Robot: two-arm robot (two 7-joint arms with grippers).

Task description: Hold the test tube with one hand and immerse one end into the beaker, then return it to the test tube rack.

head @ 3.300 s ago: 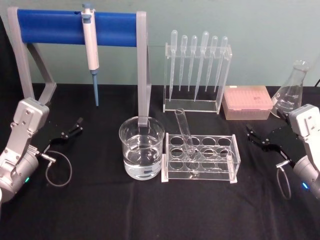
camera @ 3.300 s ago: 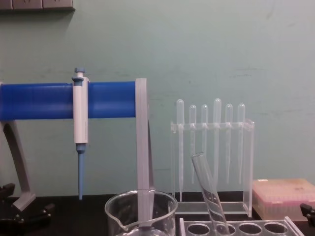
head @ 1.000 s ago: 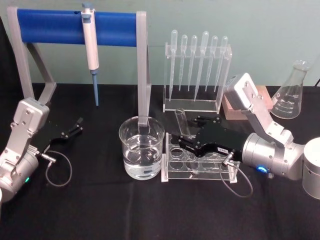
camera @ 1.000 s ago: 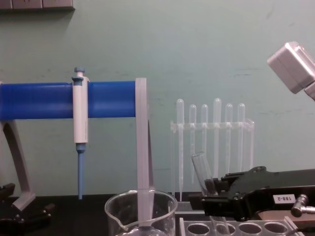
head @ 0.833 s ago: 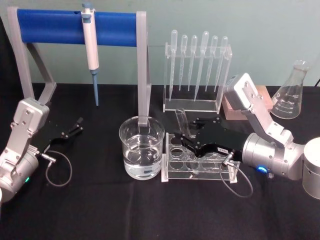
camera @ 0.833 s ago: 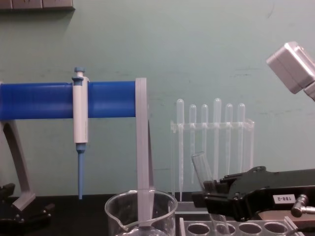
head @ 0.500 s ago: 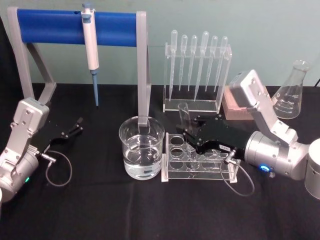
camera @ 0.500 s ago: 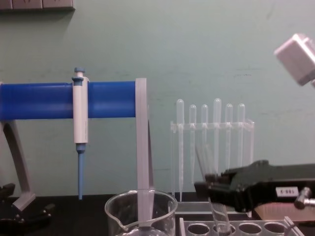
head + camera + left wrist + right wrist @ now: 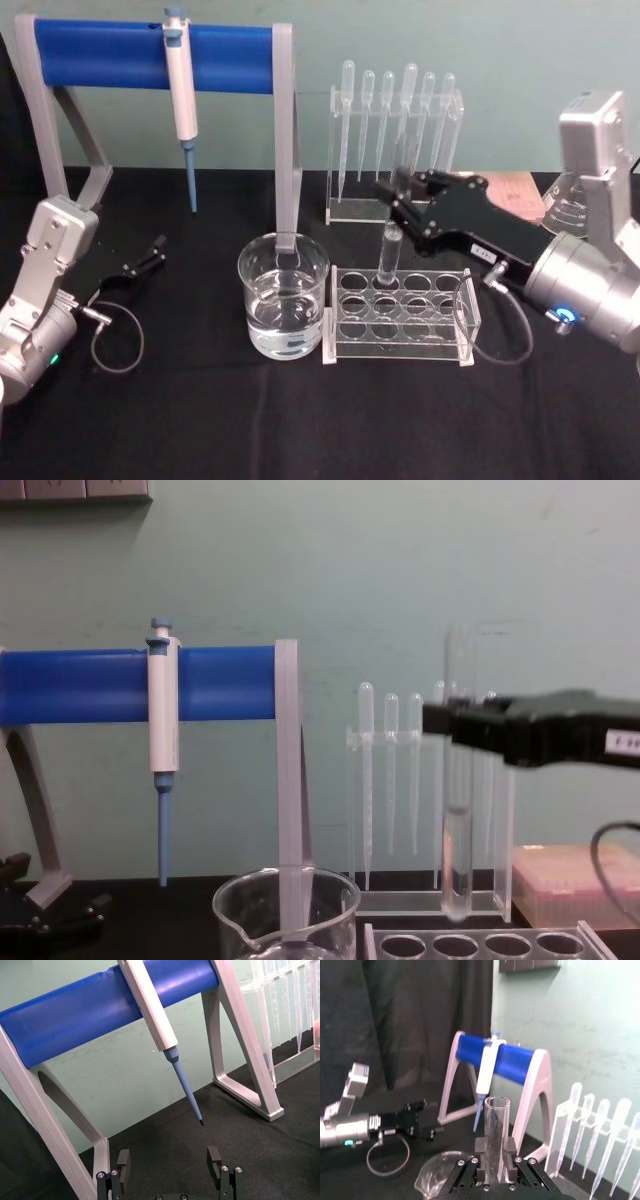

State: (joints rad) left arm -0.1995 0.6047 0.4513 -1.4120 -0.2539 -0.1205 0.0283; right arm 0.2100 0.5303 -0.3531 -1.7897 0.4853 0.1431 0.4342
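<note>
Chest view | right claw [image 9: 446, 723] clamped on test tube [image 9: 457, 825], long axis upright, bottom just above rack [image 9: 400, 350] | beaker [image 9: 285, 905] beside it, leftward | left claw [image 9: 169, 1156] parked, spread apart.

Your left gripper [image 9: 169, 1157], fingers apart, sits above the black cloth [image 9: 240, 1130]; mid-frame, the pipettor [image 9: 150, 1010] hangs from the blue bar [image 9: 75, 1015], tip off the cloth.

1. We carry a black two-fingered right gripper [image 9: 400, 190] with a small white number label [image 9: 625, 742].
2. Our right wrist [image 9: 585, 285] is a silver cylinder with a blue light [image 9: 566, 319] and a looping black cable [image 9: 529, 325].
3. Our left gripper [image 9: 152, 250] is black, with silver screws [image 9: 101, 1175] and a thin cable loop [image 9: 142, 342].
</note>
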